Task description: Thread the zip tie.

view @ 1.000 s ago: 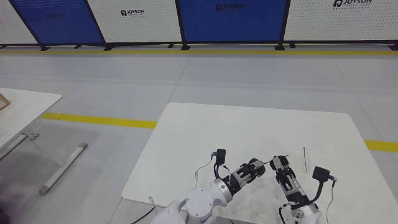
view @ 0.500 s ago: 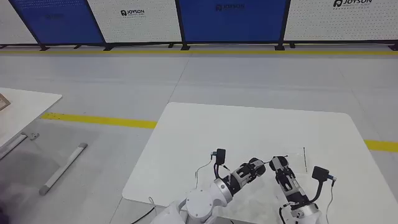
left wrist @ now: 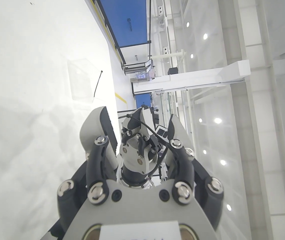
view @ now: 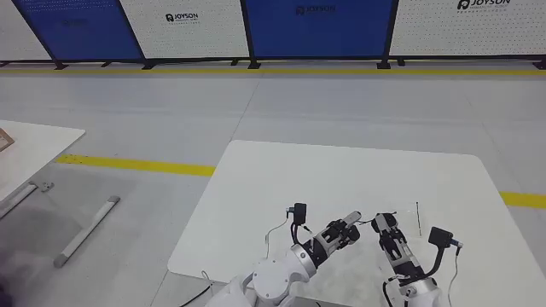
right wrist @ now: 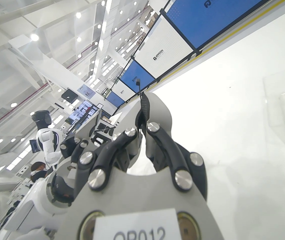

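Right gripper [right wrist: 143,98] pinches the tie [right wrist: 138,81], head just past its tips; left gripper [left wrist: 137,113] gapes wide. Bendy tail may miss.

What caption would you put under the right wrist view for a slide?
The right gripper, shut on a black zip tie whose head pokes past its fingertips, over a white table.

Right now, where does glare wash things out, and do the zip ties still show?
Left wrist view: the table glares almost white, yet the loose zip tie reads dark. Right wrist view: ceiling lamps flare, and the held zip tie in the right gripper stands dark against a blue panel.
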Robot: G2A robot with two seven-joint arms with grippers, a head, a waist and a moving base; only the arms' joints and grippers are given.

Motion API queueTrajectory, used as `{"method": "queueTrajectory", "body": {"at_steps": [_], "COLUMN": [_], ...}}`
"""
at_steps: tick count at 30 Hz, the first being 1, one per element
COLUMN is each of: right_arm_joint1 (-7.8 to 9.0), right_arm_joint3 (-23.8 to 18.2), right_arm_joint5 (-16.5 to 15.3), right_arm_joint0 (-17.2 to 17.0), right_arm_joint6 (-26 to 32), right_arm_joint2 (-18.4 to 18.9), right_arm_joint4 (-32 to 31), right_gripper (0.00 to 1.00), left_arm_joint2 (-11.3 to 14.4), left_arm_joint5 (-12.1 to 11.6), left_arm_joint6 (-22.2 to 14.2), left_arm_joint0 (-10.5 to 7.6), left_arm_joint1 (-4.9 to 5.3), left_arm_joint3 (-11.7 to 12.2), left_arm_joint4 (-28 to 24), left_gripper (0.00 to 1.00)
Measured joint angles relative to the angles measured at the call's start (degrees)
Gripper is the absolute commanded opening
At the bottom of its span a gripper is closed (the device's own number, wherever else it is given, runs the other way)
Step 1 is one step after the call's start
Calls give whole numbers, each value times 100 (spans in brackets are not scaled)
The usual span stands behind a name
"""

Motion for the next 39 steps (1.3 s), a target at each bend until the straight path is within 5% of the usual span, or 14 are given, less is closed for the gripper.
{"method": "queueTrajectory", "body": {"at_steps": [16,17,18,32,39], "right_arm_joint1": [-30,-33,-34,-14,-22], "right_arm_joint3": [16,20,25,24,68], "right_arm_joint5": [42,32,21,-254,-260], "right_arm_joint0": [15,21,28,-89,-122], "right_arm_joint6": [3,42,74,158,97], "right_arm_joint2": [-17,-24,-25,264,296], "right_arm_joint4": [-47,-19,13,378,505], "right_gripper": [2,94,100,100,100], "left_arm_joint2": [-12,-13,-14,-185,-252], "left_arm_joint5": [-5,-2,0,-51,-109], "left_arm_joint6": [-43,-44,-44,252,91], "left_arm_joint0": [-5,-9,-14,59,120], "left_arm_joint1": [3,2,2,-14,-8], "left_arm_joint3": [26,34,43,-73,-195], "left_arm_joint4": [-18,-24,-30,-419,-713], "left_gripper": [0,0,0,0,0]}}
